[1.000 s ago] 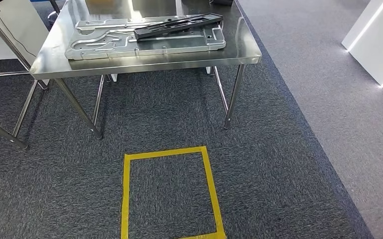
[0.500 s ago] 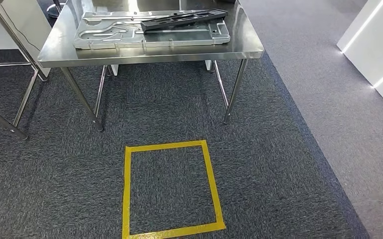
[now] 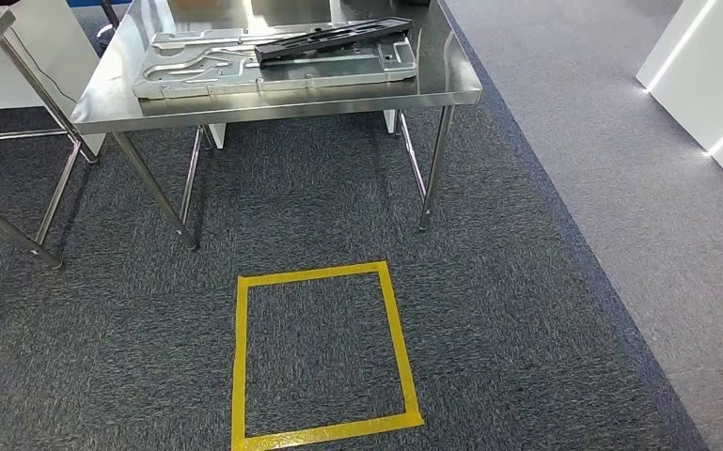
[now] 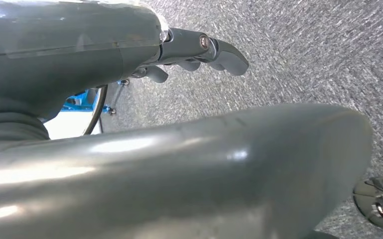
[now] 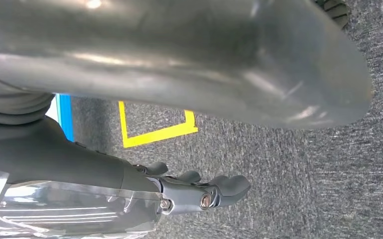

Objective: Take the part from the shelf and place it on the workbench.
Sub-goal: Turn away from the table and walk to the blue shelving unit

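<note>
Head view: black part (image 3: 334, 36) on workbench (image 3: 451, 80) — wrist views: left hand (image 4: 199, 52), right hand (image 5: 199, 191) empty, fingers apart.

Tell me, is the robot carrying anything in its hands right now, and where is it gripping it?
Nothing is held. The left hand and the right hand both hang over the carpet with nothing in their fingers.

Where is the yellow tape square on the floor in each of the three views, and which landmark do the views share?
Head view: the yellow tape square lies low in the centre, on the floor in front of the steel table.
Left wrist view: not in it.
Right wrist view: two corners of it show, near a blue strip.
Shared landmark: the dark grey carpet.
</note>
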